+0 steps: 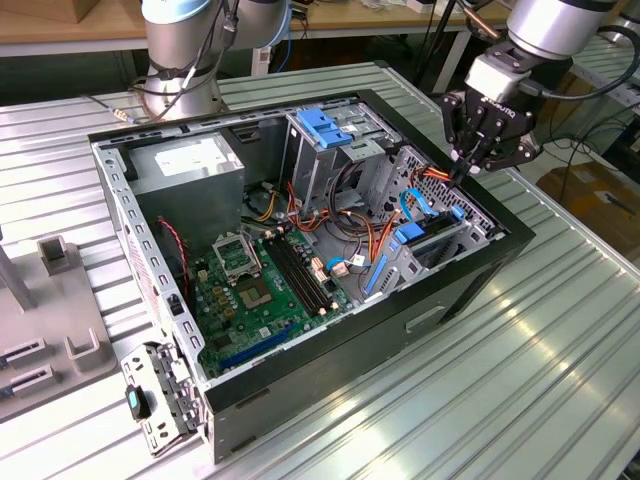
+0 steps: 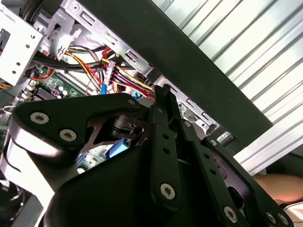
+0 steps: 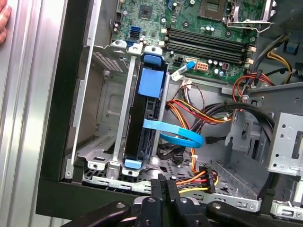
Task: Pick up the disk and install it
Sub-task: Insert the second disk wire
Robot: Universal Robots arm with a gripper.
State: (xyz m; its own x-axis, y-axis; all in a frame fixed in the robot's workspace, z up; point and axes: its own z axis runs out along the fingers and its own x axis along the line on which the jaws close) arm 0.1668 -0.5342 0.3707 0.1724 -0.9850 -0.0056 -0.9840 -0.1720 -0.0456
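Hovering over the case's (image 1: 480,275) corner, the pincer (image 1: 470,165) hangs with fingers pressed together, holding the end of a cable with red, orange and yellow wires. The disk (image 3: 147,118) sits on edge in its bay just below — long axis running away from the pincer toward the motherboard (image 3: 213,28).

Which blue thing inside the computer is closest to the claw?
The disk with blue rails, standing on edge in the bay just below the claw. The blue bracket atop the grey cage sits farther off.
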